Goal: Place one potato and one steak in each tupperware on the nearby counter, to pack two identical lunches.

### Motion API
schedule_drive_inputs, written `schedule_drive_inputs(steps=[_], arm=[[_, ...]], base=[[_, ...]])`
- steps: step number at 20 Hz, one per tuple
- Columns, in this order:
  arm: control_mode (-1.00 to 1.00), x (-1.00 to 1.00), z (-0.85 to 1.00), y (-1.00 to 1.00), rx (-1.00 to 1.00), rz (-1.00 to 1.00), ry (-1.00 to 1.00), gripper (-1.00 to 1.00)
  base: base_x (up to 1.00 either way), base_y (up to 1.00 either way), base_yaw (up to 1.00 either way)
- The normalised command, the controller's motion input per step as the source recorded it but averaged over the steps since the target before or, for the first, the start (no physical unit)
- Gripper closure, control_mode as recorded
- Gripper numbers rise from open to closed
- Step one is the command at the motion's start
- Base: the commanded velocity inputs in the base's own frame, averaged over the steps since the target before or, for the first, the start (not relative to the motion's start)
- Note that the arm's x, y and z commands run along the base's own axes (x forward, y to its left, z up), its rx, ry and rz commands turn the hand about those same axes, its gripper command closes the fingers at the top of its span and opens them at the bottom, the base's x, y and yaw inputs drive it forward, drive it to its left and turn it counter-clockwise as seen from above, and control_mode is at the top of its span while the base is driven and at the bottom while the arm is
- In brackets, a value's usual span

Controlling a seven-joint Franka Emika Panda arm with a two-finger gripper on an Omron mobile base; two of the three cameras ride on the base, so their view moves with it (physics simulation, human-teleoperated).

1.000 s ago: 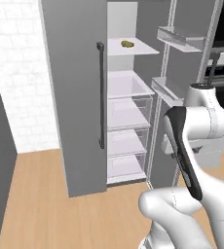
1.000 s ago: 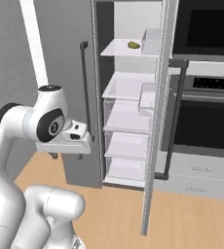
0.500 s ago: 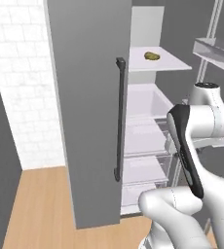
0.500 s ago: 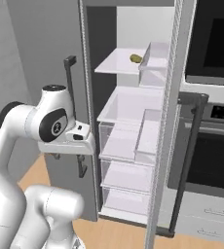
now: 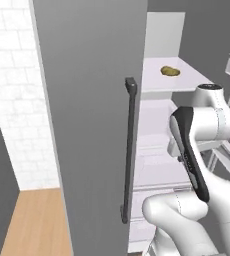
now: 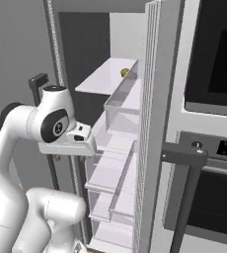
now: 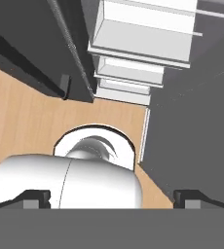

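Note:
A brownish potato (image 5: pixel 170 71) (image 6: pixel 125 72) lies on the upper white shelf (image 5: pixel 187 82) inside the open fridge. My gripper (image 7: pixel 114 198) hangs in front of the fridge at mid-shelf height and points down at the wooden floor (image 7: pixel 26 116). Its two dark fingertips (image 7: pixel 36 197) stand far apart, open, with nothing between them. The white hand (image 6: pixel 68 142) sits well below and in front of the potato, apart from it. The steak, the tupperware and the counter are out of view.
The grey left fridge door (image 5: pixel 87 125) with its dark vertical handle (image 5: pixel 129 150) stands close on the left. The right door with bins (image 6: pixel 155 123) is swung open. A black oven (image 6: pixel 211 59) with a bar handle (image 6: pixel 184 158) is further right. White drawers (image 6: pixel 110 173) fill the fridge below.
The whole picture has shifted: the base has driven closer to the fridge, which now looms larger. The arm keeps its pose and the gripper stays open.

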Motion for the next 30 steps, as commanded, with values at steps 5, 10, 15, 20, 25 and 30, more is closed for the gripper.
schedule_drive_inputs(steps=[5,10,15,20,25,30], arm=[[1.0,0.0,0.0,0.0,0.0,0.0,0.0,-1.0],[1.0,0.0,0.0,0.0,0.0,0.0,0.0,-1.0],[1.0,0.0,0.0,0.0,0.0,0.0,0.0,-1.0],[1.0,0.0,0.0,0.0,0.0,0.0,0.0,-1.0],[1.0,0.0,0.0,0.0,0.0,0.0,0.0,-1.0],[1.0,0.0,0.0,0.0,0.0,0.0,0.0,-1.0]], base=[[0.07,-0.31,-0.08],[0.06,0.03,-0.24],[0.26,0.0,-0.16],[0.43,0.06,0.0],[0.26,0.12,0.0],[0.0,0.0,0.0]])
